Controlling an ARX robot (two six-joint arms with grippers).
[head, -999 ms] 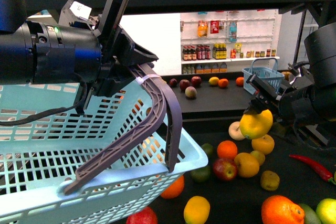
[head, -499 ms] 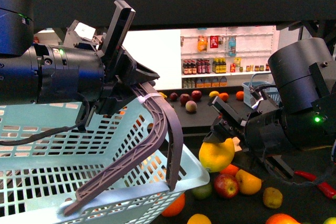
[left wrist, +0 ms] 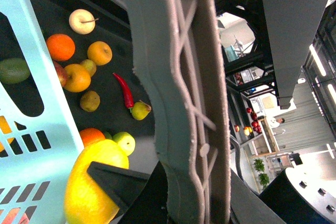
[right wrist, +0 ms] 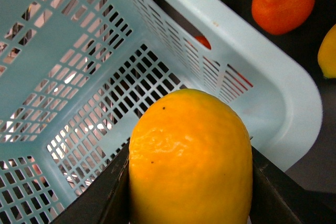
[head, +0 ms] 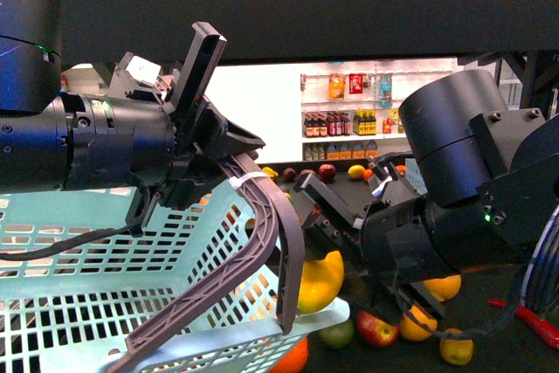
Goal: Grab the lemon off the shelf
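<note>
Lemon [head: 320,279], bright yellow and faintly pitted, is off the shelf [head: 349,15] deck and pinched between the jaws of the right gripper [right wrist: 191,187], one dark jaw pressing on each side of it. It hangs at the near corner of the pale blue basket [head: 87,268]; the right wrist view shows it above the slotted wall and rim there. The left gripper [head: 225,153] is clamped on the grey basket handle [head: 262,233], holding the basket tilted. A white tag [head: 140,69] sits on the left gripper's body, its print too small to read. On the dark deck below lie loose fruit and a red chilli [head: 524,321]. Far behind, store shelves carry bottles [head: 349,141] and packets whose labels cannot be made out.
</note>
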